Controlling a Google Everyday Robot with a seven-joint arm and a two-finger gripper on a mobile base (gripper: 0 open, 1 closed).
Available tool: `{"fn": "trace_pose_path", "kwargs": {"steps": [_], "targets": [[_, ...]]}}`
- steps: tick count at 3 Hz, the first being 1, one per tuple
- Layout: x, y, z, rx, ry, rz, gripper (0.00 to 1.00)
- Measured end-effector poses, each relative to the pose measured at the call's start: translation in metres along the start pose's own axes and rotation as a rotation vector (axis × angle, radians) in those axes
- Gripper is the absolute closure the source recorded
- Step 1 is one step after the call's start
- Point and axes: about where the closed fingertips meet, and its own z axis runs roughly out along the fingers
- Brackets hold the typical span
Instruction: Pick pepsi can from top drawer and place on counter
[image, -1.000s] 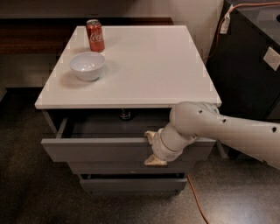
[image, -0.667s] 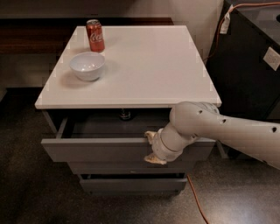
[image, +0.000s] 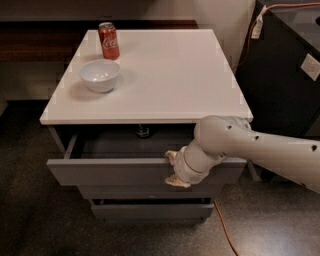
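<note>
The top drawer (image: 110, 172) of the grey cabinet is pulled partly out from under the white counter (image: 165, 75). Inside it, at the back, stands the pepsi can (image: 143, 131), dark with a silver top. Most of the can is hidden under the counter's front edge. My gripper (image: 174, 169) is at the drawer's front panel, right of centre, level with its upper rim. The white arm reaches in from the right. The gripper is in front of the can and slightly to its right, not touching it.
A red Coca-Cola can (image: 108, 41) and a white bowl (image: 100, 75) stand on the counter's back left. Two lower drawers (image: 150, 210) sit below. A black cabinet (image: 285, 75) stands close on the right, and an orange cable (image: 225, 230) runs along the floor.
</note>
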Motion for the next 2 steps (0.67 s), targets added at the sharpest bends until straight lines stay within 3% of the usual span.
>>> {"fn": "trace_pose_path", "kwargs": {"steps": [1, 2], "targets": [[-0.0012, -0.0003, -0.0027, 0.0, 0.0, 0.0, 1.0], [-0.0015, -0.0002, -0.0034, 0.0, 0.0, 0.0, 0.79]]}}
